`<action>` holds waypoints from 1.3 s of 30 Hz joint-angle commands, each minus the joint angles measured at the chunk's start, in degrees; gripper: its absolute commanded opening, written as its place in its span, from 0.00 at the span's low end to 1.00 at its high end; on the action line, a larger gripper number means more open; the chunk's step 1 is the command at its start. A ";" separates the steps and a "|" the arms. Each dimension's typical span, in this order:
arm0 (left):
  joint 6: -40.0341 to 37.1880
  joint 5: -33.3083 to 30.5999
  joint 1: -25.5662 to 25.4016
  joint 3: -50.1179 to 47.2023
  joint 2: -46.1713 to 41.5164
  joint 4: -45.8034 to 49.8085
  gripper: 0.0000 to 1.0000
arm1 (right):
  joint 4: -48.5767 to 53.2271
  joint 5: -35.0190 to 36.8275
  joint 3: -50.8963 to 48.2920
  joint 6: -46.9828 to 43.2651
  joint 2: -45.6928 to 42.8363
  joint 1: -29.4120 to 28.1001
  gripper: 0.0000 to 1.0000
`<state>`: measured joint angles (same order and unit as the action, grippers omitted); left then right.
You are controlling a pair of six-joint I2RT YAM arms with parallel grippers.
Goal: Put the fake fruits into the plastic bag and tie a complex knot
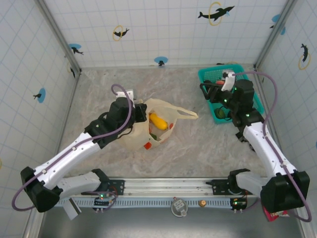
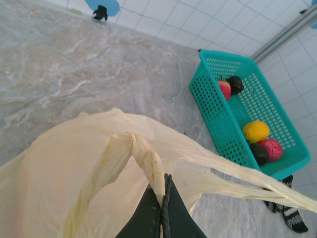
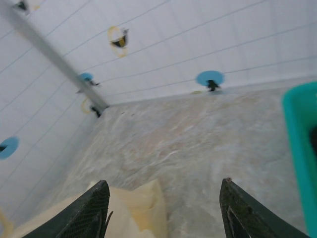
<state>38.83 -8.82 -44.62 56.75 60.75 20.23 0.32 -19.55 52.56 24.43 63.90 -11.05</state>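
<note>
At least five toy fruits lie in the teal basket at the far right of the table. A red one and a dark one sit at its far end. A yellow one, another dark one and a pink one sit nearer its near end.

The plastic bag sits near the middle of the table, well apart from the basket, with its mouth open upward. A yellow fruit lies inside it, with a bit of green just below. A small orange-red spot shows at the bag's lower edge; whether it is fruit or print I cannot tell. One loop handle trails flat to the right, toward the basket.

The left gripper is at the bag's left rim. In the left wrist view its fingers are pressed together on the other handle, which is twisted into a rope and pulled up from the bag.

The right gripper hangs over the far left part of the basket. In the right wrist view its fingers stand apart with nothing between them, pointing across the table toward the bag.
</note>
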 commanded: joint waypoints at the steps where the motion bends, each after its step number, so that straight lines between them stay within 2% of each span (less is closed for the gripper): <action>1: -2.28 1.85 0.15 -0.33 -1.59 -2.16 0.00 | 7.51 9.16 0.95 0.94 2.25 3.78 0.59; 5: -2.95 3.30 0.15 -2.44 -1.66 -2.19 0.00 | 21.32 21.22 8.39 -4.01 11.55 4.96 0.62; 11: -3.73 4.18 0.15 -3.67 -2.30 -3.35 0.00 | 27.93 24.98 11.87 -8.87 21.51 4.84 0.63; 16: -4.07 4.87 0.15 -3.59 -1.28 -3.59 0.00 | 38.02 25.43 19.24 -10.94 31.47 5.60 0.62; 20: -4.83 5.50 0.15 -3.84 -0.99 -3.88 0.00 | 41.91 22.81 22.79 -11.50 36.27 4.96 0.62; 27: -5.43 5.65 0.10 -4.67 -1.05 -5.11 0.00 | 47.48 21.62 26.61 -12.38 41.26 5.00 0.62; 33: -5.85 6.05 0.15 -4.69 -0.73 -6.12 0.00 | 49.86 21.54 27.87 -12.38 43.47 5.16 0.67; 39: -5.52 6.11 0.15 -4.63 -0.02 -6.54 0.00 | 49.14 20.08 27.10 -12.47 46.30 5.81 0.63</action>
<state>34.44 -3.40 -44.62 52.29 60.07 14.72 47.11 2.00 78.39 12.38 107.90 -5.52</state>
